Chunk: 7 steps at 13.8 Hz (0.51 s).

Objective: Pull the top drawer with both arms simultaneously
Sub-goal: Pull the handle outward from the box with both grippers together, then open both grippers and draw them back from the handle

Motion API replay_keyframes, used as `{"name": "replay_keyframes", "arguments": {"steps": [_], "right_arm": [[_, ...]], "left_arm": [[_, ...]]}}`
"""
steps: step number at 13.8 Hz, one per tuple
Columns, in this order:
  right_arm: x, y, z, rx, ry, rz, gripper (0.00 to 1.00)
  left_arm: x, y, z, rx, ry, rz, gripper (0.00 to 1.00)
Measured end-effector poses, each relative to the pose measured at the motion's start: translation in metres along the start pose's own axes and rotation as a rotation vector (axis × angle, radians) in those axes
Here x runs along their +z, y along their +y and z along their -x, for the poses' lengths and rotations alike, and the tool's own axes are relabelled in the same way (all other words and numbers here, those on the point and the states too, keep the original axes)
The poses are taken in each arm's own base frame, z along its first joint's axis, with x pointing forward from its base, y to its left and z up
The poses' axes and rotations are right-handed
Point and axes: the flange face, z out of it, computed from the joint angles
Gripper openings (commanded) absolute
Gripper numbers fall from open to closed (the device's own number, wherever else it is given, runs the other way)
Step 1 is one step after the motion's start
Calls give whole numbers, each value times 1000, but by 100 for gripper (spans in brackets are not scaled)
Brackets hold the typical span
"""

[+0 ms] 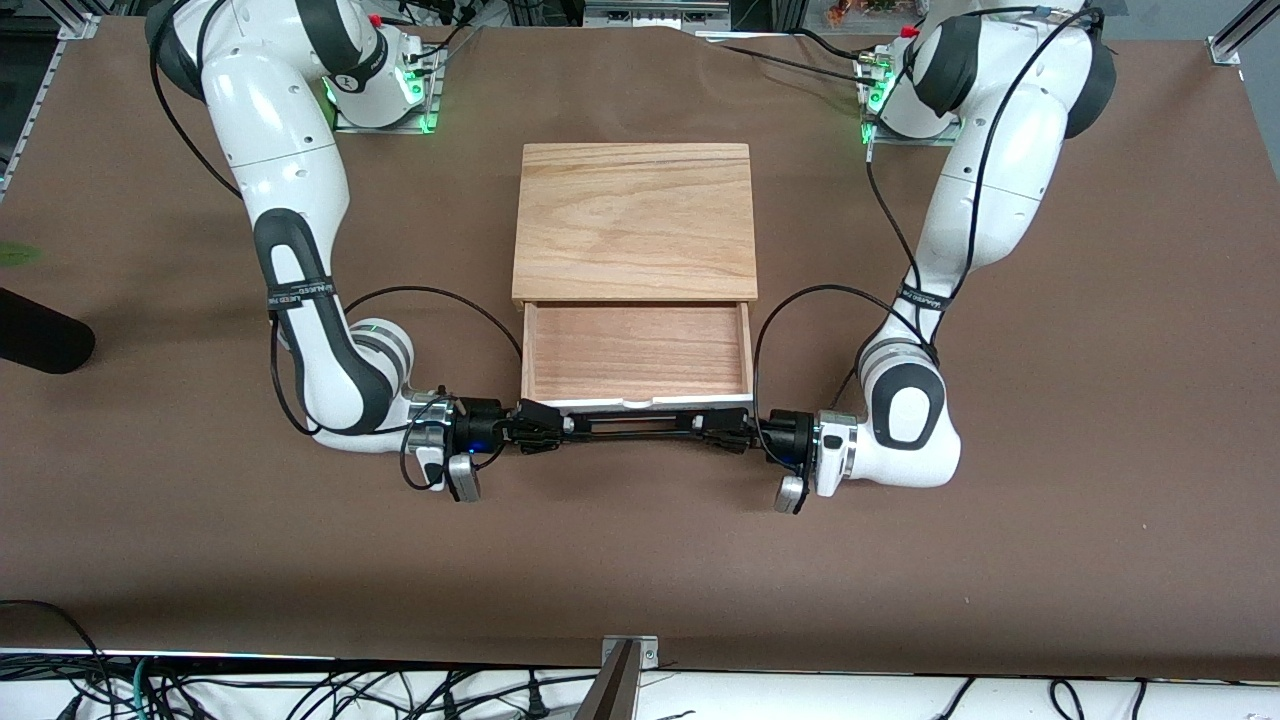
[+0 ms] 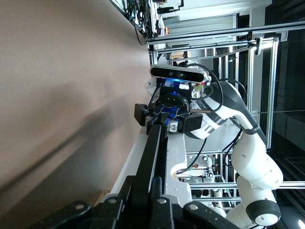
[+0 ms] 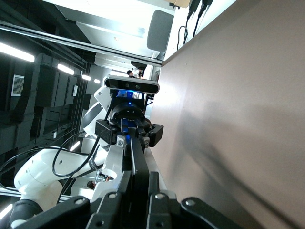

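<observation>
Front view: we see the top drawer [image 1: 636, 352] partly out at frame centre on the surface [image 1: 1050, 560]. Left claw [image 1: 722, 427] and right claw [image 1: 545, 425] are clamped on opposite ends of its handle [image 1: 632, 425], which runs crosswise; we judge the pull goes toward the lower edge.

Box top board [image 1: 635, 220]: pale wood, visible grain, smooth satin finish. Top drawer [image 1: 636, 352] interior: reddish-brown wood, matt; front panel white, smooth. Bar handle [image 1: 630, 425]: thin, black, slightly glossy in the wrist views. Table [image 1: 1050, 560]: brown matt covering, paper-like or cloth-like, faint creases. Arms: glossy white plastic shells, black matt joint bands, silvery metal wrists. Left gripper [image 1: 722, 428] and right gripper [image 1: 538, 426]: black matt plastic.
</observation>
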Motion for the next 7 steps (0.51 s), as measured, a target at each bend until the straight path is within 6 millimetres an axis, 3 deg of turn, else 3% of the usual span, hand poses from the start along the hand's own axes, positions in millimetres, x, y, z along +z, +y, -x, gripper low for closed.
{"name": "replay_keyframes", "arguments": {"steps": [4, 6, 7], "right_arm": [[-2, 2, -1, 2, 7, 1, 12], [-2, 2, -2, 2, 7, 1, 17], [-2, 2, -2, 3, 7, 2, 48]], "left_arm": [[1, -1, -4, -1, 1, -1, 5], [1, -1, -4, 0, 1, -1, 8], [1, -1, -4, -1, 1, -1, 10]]}}
